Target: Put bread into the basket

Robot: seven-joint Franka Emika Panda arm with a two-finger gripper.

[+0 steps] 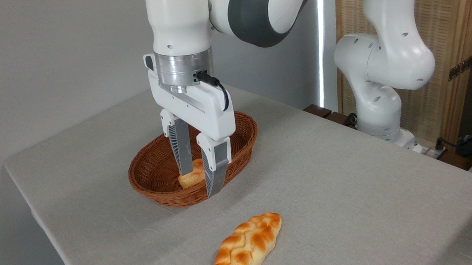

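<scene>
The table was covered in a plain grey cloth with a fine weave. Its left corner sat at the middle left of the frame, and the near edge ran down from there to the bottom of the picture. The left part of the cloth was bare, with lots of room. A flat grey wall stood behind it.

Left of the middle sat the basket. It was an oval made of red-brown woven wicker, low, with a thick twisted rim. It stood well back from the table's near edge.

The gripper hung straight down from the white arm over the basket. Its two grey ribbed fingers were spread fully apart. Their tips hung above the basket, close to its front rim. A small piece of golden bread showed between the fingers, low in the basket. I cannot tell if the fingers touched it.

The bread lay flat on the cloth at the bottom middle of the frame, outside the basket and well apart from it. It was long and leaf-shaped, with a shiny orange braided crust and pale lines. Its lower end was close to the bottom of the picture.

To the right, the cloth was wide open and bare up to the far edge. The arm's round white base stood behind that edge at the upper right. Behind it was a wooden screen.
</scene>
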